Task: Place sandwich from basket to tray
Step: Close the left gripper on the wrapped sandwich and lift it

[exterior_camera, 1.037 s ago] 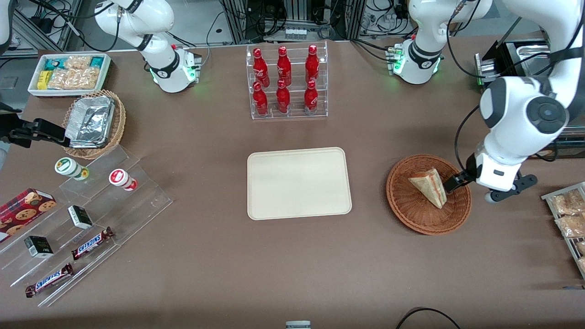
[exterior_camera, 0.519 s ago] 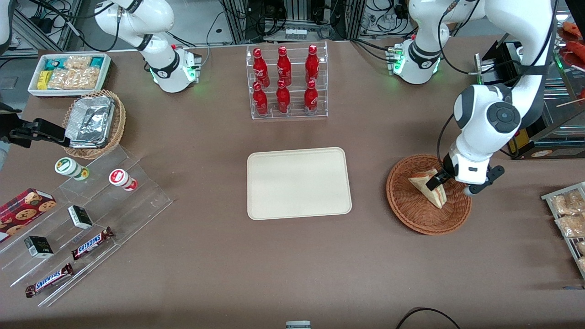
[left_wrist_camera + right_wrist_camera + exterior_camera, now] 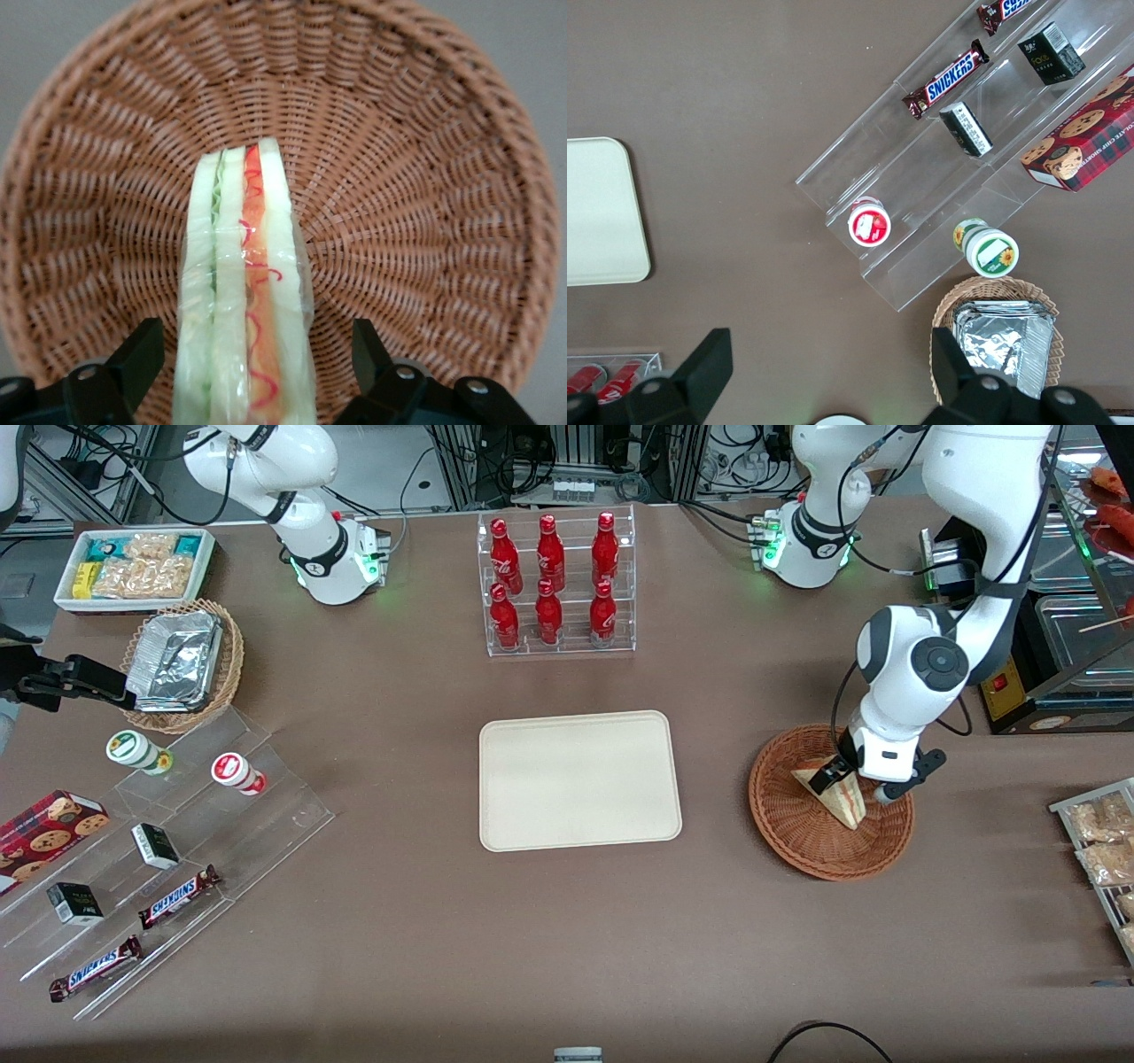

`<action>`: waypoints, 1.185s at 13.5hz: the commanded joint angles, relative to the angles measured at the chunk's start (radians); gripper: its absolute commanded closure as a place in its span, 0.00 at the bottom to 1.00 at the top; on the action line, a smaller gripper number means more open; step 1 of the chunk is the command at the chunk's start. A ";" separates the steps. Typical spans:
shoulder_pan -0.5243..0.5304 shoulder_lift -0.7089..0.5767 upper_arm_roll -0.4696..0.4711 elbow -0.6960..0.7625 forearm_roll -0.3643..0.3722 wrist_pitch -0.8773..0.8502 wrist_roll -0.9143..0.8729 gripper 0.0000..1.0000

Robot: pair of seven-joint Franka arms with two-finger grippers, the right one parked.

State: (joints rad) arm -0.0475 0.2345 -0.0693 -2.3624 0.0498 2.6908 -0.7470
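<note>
Your gripper hangs low over the basket, right at the sandwich. In the wrist view its two fingers stand spread apart, one on each side of the sandwich, with a gap between each fingertip and the wrapped bread, so nothing is clamped.

The sandwich stands on edge in the middle of the basket, its red-orange and green filling layers facing up toward the wrist camera, and its plastic wrap shows as a glossy skin.

You see the basket sitting on the desk toward the working arm's end, level with the tray and well apart from it. The tray lies flat near the middle of the desk. A clear rack of red bottles stands farther from the front camera than the tray, near the desk's edge where the arm bases are mounted.
</note>
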 commanded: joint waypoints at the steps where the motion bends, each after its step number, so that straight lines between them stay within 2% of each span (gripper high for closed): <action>1: -0.005 0.013 0.002 -0.003 -0.004 0.024 -0.015 0.95; 2: -0.005 0.008 0.002 0.000 -0.002 0.021 -0.009 1.00; 5: -0.005 -0.053 -0.009 0.018 0.005 -0.056 0.000 1.00; 8: -0.005 -0.115 -0.053 0.170 0.013 -0.331 0.009 1.00; 11: -0.005 -0.083 -0.160 0.401 0.013 -0.558 0.014 1.00; 14: -0.006 0.020 -0.302 0.596 0.016 -0.661 0.005 1.00; 16: -0.030 0.046 -0.374 0.629 0.034 -0.664 0.003 1.00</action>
State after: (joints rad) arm -0.0612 0.2066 -0.3881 -1.8163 0.0557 2.0569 -0.7415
